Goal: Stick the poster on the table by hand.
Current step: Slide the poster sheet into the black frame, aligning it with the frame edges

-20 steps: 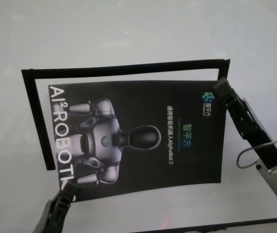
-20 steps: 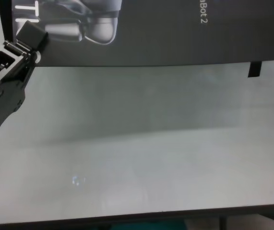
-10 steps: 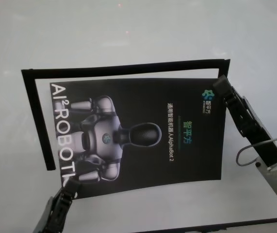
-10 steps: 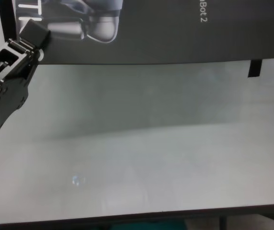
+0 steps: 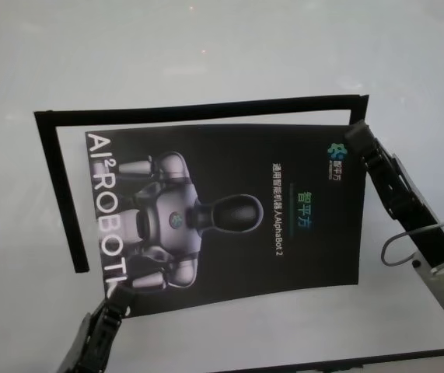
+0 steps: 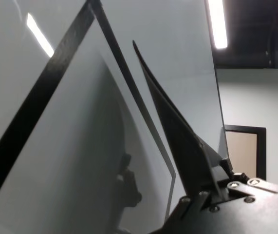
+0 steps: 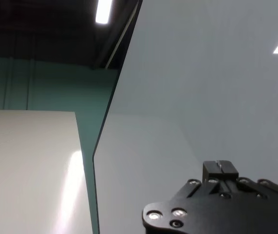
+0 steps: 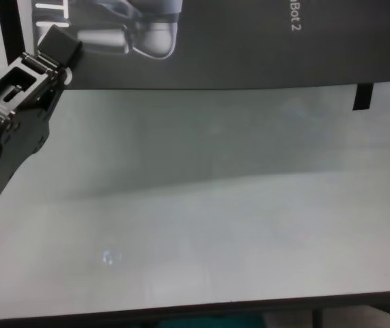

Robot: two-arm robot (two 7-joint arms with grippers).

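Held up off the pale table, slightly skewed, the poster with its robot figure and pale lettering, inside an L-shaped frame of black tape strips running along its far side and down its left. Far edge of the poster close under the long strip, closer toward the left and drawing apart toward the right end; left edge just beside the short strip. Gripping the near-left corner, the left claw, its square black pad resting on the sheet just inside the near edge in the chest view; closed on it. Gripping the far-right corner, the right claw, fingertip on the sheet just below the tape's right end, arm stretching back along the poster's right edge; likewise closed on it. From the left wrist view, a poster corner lifted off the surface beside the tape. Wide bare table beyond the far strip, and a broad open band between the poster's near edge and the dark front edge.
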